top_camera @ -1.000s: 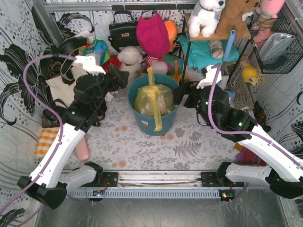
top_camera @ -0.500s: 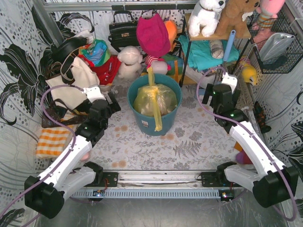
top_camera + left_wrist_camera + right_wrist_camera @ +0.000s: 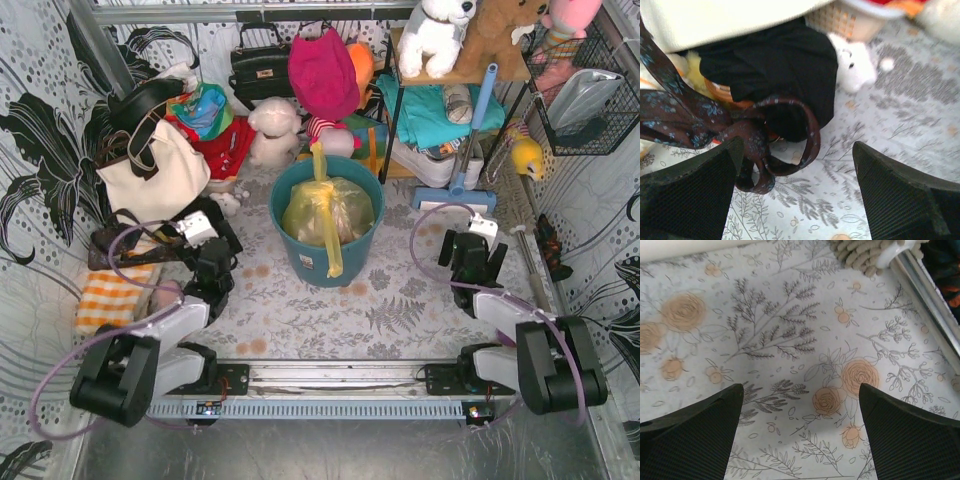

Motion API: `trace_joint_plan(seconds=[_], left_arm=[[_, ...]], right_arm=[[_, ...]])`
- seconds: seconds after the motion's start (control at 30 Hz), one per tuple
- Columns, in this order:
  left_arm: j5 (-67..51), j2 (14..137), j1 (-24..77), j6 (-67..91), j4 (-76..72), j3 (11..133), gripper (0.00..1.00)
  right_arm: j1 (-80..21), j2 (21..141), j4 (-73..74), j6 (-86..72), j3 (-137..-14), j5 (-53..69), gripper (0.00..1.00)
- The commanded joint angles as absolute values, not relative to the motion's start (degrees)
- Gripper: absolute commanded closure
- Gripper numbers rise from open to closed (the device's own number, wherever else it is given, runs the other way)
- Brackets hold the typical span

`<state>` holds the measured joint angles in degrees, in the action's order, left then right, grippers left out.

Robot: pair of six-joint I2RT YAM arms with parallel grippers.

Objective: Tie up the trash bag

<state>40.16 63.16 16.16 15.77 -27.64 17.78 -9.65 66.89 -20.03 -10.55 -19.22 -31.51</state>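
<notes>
Arms now back, left pincer (image 3: 220,242) and right pincer (image 3: 466,250) spread, trash bag (image 3: 327,208) in bin (image 3: 300,258) between.

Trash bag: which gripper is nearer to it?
Left, narrowly. The left gripper sits open to the left of the trash bag; the right gripper sits open, farther off, to its right.

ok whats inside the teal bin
The yellow-green trash bag sits inside the teal bin, one tail hanging over the front rim. Pale contents show dimly through it; the bin's bottom is covered.
</notes>
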Motion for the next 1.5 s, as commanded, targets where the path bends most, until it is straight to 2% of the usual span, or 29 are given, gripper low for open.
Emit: trace_joint_plan(seconds=[0.0, 0.13, 0.3, 0.47, 0.53, 0.63, 0.83, 1.47], left_arm=[[40.32, 71.63, 15.51, 8.57, -51.34, 14.78, 0.02], [36.45, 77.11, 15.41, 5.65, -53.53, 16.72, 0.02], [31.09, 82.01, 13.27, 1.84, -67.49, 13.61, 0.02], [23.70, 80.89, 10.97, 3.12, -65.81, 13.08, 0.02], [19.87, 81.08, 9.59, 3.11, -68.02, 12.02, 0.02], [14.83, 83.48, 8.22, 2.67, -74.19, 9.73, 0.02], [15.18, 83.81, 7.82, 3.38, -73.12, 9.96, 0.02], [16.00, 84.11, 7.91, 3.40, -74.11, 9.71, 0.02]], right_arm=[[-8.67, 70.86, -42.62, -6.48, -14.48, -33.62, 0.03], [-8.36, 75.69, -54.42, -2.94, -13.74, -30.82, 0.03], [-7.61, 80.34, -56.79, 1.01, -16.63, -26.85, 0.03], [-4.40, 83.98, -65.93, 0.55, -14.20, -23.54, 0.03], [-3.62, 83.78, -62.52, -0.19, -15.34, -20.55, 0.03], [-3.16, 84.80, -65.48, 1.72, -14.37, -14.34, 0.03], [-1.94, 88.49, -76.20, 2.61, -10.58, -9.10, 0.03], [-1.93, 88.24, -75.45, 2.64, -10.80, -10.28, 0.03]])
